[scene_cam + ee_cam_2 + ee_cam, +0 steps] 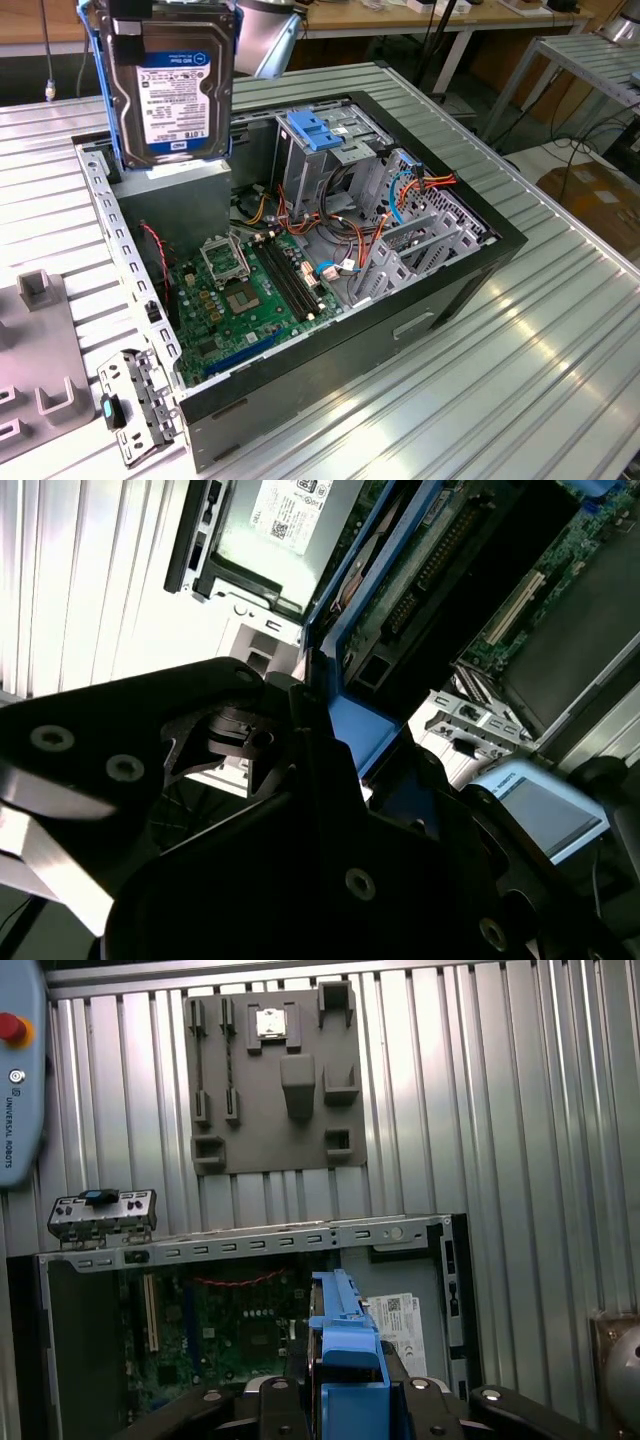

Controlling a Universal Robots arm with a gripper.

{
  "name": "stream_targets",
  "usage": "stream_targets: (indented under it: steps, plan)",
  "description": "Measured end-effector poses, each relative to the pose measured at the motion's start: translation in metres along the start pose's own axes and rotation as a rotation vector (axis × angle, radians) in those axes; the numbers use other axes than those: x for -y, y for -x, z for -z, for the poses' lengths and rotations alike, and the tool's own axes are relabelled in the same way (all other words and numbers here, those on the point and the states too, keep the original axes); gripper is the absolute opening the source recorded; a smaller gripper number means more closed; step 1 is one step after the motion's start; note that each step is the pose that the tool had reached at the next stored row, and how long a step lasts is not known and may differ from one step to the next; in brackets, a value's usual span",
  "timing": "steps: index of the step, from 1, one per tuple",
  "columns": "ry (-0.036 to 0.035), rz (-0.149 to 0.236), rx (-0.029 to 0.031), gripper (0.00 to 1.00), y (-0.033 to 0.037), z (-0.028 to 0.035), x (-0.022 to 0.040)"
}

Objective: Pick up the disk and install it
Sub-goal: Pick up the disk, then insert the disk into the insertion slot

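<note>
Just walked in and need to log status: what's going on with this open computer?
The robot arm's gripper is clamped on the blue carrier of the disk, holding it on end in the air over the open computer case, near the exterior view's left. The disk is not yet seated in the case. The case lies on a ribbed metal table.

One disk (172, 85), one computer case (455, 300), seemingly one grey tray (268, 1145).
</note>
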State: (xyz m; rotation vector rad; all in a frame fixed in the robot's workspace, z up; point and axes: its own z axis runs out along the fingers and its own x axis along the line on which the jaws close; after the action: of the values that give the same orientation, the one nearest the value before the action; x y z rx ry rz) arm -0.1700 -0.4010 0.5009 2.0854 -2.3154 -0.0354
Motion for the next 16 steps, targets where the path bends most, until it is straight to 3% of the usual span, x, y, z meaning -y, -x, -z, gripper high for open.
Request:
stream_targets:
  steps: [4,8,16]
  plan:
    - [0.0001,-0.004,-0.0017,0.37,0.0008,-0.0002,0.0102]
    - [0.0000,-0.010,-0.0043,0.37,0.0021,-0.0003,0.0268]
    - [-0.0001,-0.017,-0.0050,0.37,0.0023,-0.0002,0.0295]
